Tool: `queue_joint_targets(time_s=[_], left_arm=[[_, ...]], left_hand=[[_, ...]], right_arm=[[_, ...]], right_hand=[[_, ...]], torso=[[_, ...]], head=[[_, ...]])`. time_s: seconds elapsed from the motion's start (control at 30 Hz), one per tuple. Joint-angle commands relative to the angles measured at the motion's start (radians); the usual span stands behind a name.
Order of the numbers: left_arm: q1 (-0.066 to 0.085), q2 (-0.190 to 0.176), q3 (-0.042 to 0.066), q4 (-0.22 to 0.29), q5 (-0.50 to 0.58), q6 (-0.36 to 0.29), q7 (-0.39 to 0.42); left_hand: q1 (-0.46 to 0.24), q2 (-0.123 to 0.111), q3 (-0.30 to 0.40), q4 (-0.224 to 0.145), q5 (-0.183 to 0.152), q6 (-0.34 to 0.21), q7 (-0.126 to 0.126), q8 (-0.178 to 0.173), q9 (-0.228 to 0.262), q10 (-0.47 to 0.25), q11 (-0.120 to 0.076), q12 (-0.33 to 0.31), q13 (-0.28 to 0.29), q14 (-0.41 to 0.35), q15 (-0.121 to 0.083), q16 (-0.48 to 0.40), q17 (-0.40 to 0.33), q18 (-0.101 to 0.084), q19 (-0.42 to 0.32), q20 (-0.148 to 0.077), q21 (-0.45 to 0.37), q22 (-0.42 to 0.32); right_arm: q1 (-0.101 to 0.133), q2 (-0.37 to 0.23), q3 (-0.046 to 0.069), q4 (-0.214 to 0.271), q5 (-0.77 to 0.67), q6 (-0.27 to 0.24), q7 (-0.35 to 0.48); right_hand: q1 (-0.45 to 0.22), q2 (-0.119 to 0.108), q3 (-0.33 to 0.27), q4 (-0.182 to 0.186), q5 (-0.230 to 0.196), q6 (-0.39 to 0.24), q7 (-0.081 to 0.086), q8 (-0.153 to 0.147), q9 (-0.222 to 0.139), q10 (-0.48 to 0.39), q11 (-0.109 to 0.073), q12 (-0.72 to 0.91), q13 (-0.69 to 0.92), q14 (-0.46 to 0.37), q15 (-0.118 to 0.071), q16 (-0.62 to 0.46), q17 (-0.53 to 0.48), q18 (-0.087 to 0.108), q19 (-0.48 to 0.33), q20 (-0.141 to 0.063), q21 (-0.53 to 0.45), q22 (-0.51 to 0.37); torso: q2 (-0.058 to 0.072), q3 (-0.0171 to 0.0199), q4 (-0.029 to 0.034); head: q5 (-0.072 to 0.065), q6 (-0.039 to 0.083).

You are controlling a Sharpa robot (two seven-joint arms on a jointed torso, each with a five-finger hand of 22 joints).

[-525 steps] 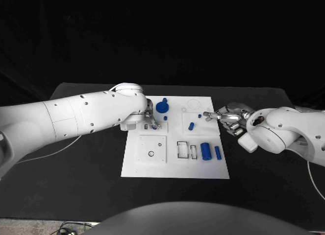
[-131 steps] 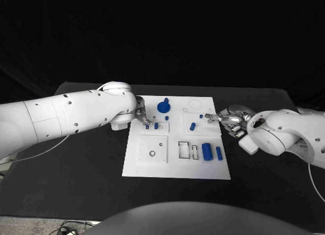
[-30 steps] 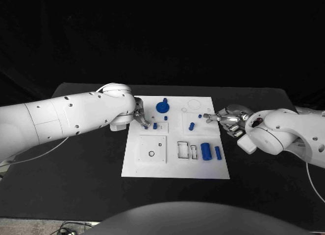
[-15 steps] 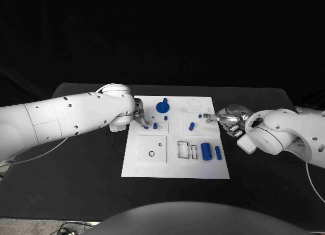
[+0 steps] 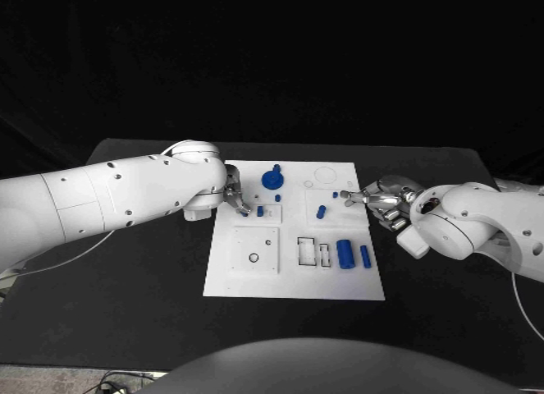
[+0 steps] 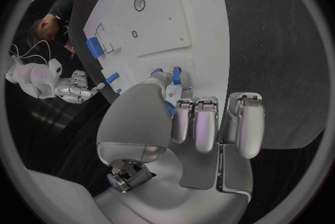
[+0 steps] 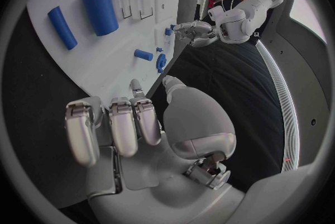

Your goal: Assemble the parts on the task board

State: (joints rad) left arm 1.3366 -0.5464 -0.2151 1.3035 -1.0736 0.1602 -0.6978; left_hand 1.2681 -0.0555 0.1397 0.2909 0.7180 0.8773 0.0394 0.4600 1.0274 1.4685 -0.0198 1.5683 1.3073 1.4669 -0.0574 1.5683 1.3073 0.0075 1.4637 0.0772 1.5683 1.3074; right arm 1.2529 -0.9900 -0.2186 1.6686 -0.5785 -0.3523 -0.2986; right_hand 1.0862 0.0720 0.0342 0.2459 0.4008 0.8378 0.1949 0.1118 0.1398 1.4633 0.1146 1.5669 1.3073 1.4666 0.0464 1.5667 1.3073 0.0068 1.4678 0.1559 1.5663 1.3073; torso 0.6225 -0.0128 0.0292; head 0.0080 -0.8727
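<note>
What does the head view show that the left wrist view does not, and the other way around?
Head view alone: the whole white task board on the black table, with the blue knob near its far edge. Left wrist view alone: the left hand from behind, its fingertips close around a small blue peg; contact is not clear. Both: the thick blue cylinder and the right hand.
</note>
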Motion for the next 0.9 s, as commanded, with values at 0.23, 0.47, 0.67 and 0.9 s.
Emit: queue_joint_targets(time_s=[0.23,0.47,0.67,0.9], left_arm=[[-0.001,0.004,0.000,-0.005,0.005,0.013,-0.124],[-0.002,0.006,0.000,-0.006,0.012,0.019,-0.115],[-0.003,0.009,0.000,-0.008,0.016,0.024,-0.112],[-0.003,0.009,0.000,-0.011,0.018,0.019,-0.115]], left_hand=[[-0.003,0.006,0.007,0.002,-0.004,-0.007,0.003,-0.005,0.000,0.102,0.004,0.002,0.263,0.104,-0.005,0.003,0.263,-0.007,0.107,-0.007,0.002,0.263],[-0.009,0.007,0.007,0.003,-0.006,-0.010,0.005,-0.007,-0.002,0.102,0.005,0.002,0.263,0.104,-0.004,0.003,0.263,-0.007,0.107,-0.008,0.002,0.263],[-0.010,0.007,0.007,0.002,-0.006,-0.011,0.005,-0.008,-0.002,0.102,0.005,0.002,0.263,0.104,-0.004,0.003,0.263,-0.007,0.107,-0.008,0.002,0.263],[-0.012,0.006,0.006,0.002,-0.007,-0.012,0.006,-0.009,-0.003,0.102,0.006,0.002,0.263,0.104,-0.003,0.003,0.263,-0.007,0.107,-0.008,0.002,0.263]], right_arm=[[-0.001,0.001,0.000,0.001,-0.009,0.003,0.005],[-0.001,0.001,0.000,0.000,-0.009,0.003,0.006],[-0.001,0.001,0.000,0.000,-0.009,0.004,0.005],[-0.001,0.001,0.000,0.000,-0.009,0.005,0.005]], right_hand=[[0.009,-0.002,-0.004,0.000,0.007,-0.008,0.001,0.002,0.000,0.108,0.007,0.004,0.263,0.104,0.008,0.004,0.263,-0.007,0.103,0.007,0.004,0.263],[0.009,-0.002,-0.004,0.000,0.007,-0.008,0.001,0.002,0.000,0.108,0.007,0.004,0.263,0.104,0.008,0.004,0.263,-0.007,0.103,0.007,0.004,0.263],[0.009,-0.002,-0.004,0.000,0.007,-0.008,0.001,0.002,0.000,0.108,0.007,0.004,0.263,0.104,0.008,0.004,0.263,-0.007,0.103,0.007,0.004,0.263],[0.010,-0.001,-0.005,0.000,0.007,-0.008,0.001,0.002,0.000,0.108,0.007,0.004,0.263,0.104,0.009,0.004,0.263,-0.007,0.103,0.007,0.004,0.263]], torso=[[0.000,-0.0006,0.0007],[0.000,-0.0006,0.0004],[0.000,-0.0003,0.0001],[0.001,-0.0004,0.0008]], head=[[-0.002,0.000],[-0.003,0.000],[-0.002,0.000],[-0.003,0.000]])
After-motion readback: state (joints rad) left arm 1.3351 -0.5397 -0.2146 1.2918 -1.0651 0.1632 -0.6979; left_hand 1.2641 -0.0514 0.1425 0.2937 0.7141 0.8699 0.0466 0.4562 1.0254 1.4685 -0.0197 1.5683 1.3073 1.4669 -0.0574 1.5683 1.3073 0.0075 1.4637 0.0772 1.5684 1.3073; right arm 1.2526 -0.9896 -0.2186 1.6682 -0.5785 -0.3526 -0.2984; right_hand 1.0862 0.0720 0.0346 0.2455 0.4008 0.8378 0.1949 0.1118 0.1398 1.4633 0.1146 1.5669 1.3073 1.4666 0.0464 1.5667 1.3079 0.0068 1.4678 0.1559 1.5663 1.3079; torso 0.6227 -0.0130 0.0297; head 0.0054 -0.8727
